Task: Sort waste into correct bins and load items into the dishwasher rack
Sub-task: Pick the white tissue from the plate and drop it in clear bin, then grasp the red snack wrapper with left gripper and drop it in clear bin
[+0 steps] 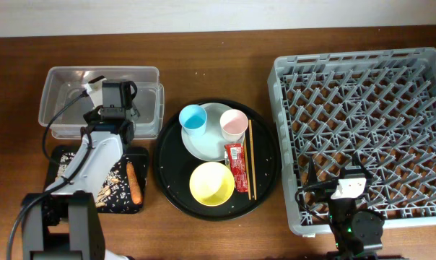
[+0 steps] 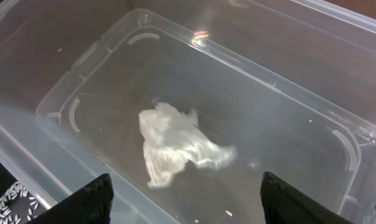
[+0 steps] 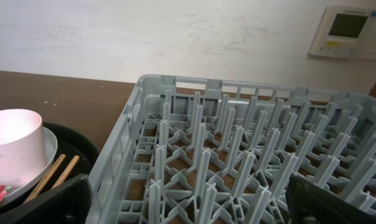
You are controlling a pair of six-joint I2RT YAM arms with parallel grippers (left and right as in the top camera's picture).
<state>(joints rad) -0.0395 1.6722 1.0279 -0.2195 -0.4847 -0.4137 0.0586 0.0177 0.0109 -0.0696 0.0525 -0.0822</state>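
Note:
The crumpled white tissue point(image 2: 175, 146) lies on the floor of the clear tub point(image 2: 287, 87), which stands at the back left point(image 1: 66, 78). My left gripper point(image 2: 185, 205) hangs open and empty just above it point(image 1: 118, 94). The small black tray point(image 1: 59, 155) holds pale grainy scraps point(image 2: 7, 199) and the orange stick point(image 1: 135, 184). The round black tray point(image 1: 268, 155) carries the pale plate point(image 1: 211, 141), blue cup point(image 1: 193, 118), pink cup point(image 1: 233, 124), yellow bowl point(image 1: 211, 183), red wrapper point(image 1: 237, 166) and chopsticks point(image 1: 251, 159). My right gripper point(image 3: 188, 205) is open and empty over the front left corner of the grey rack point(image 1: 369, 123).
The right wrist view shows the rack's pegs point(image 3: 238, 155), with the pink cup point(image 3: 10, 146) and chopsticks point(image 3: 51, 177) to its left. A pale wall with a control panel point(image 3: 347, 31) stands behind the table.

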